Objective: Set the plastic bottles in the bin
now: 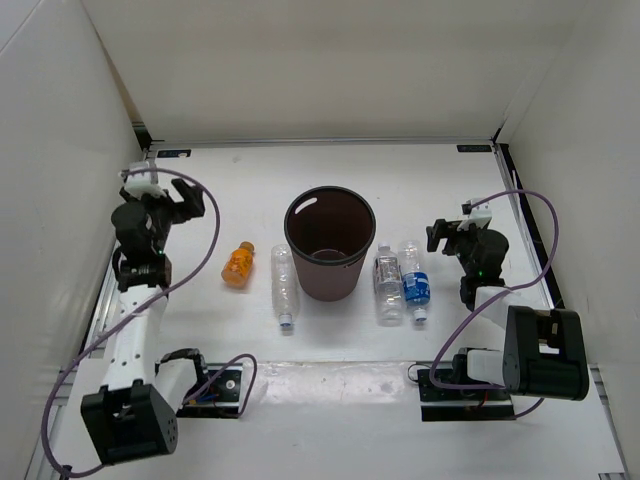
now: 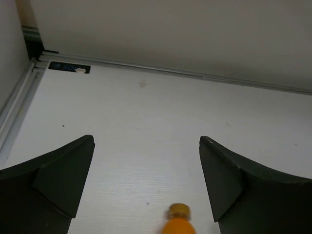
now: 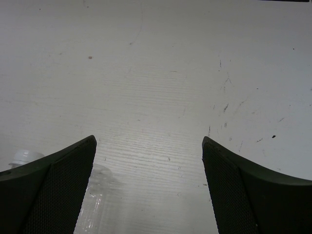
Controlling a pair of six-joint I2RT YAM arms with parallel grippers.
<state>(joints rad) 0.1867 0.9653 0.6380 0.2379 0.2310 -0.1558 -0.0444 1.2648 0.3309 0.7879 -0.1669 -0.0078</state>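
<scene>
The dark maroon bin (image 1: 330,245) stands upright in the middle of the table. Left of it lie the short orange bottle (image 1: 238,264) and a clear bottle (image 1: 285,288). Right of it lie another clear bottle (image 1: 388,283) and the blue-label bottle (image 1: 415,281). My left gripper (image 1: 183,203) is open and empty, above and behind the orange bottle, whose cap shows at the bottom of the left wrist view (image 2: 178,219). My right gripper (image 1: 441,236) is open and empty, just right of the blue-label bottle. Two bottles' ends show by its left finger.
White walls enclose the table on the left, back and right. Metal rails run along the table's side edges (image 1: 528,225). Purple cables loop beside both arms. The arm bases and their boards (image 1: 215,385) sit at the near edge.
</scene>
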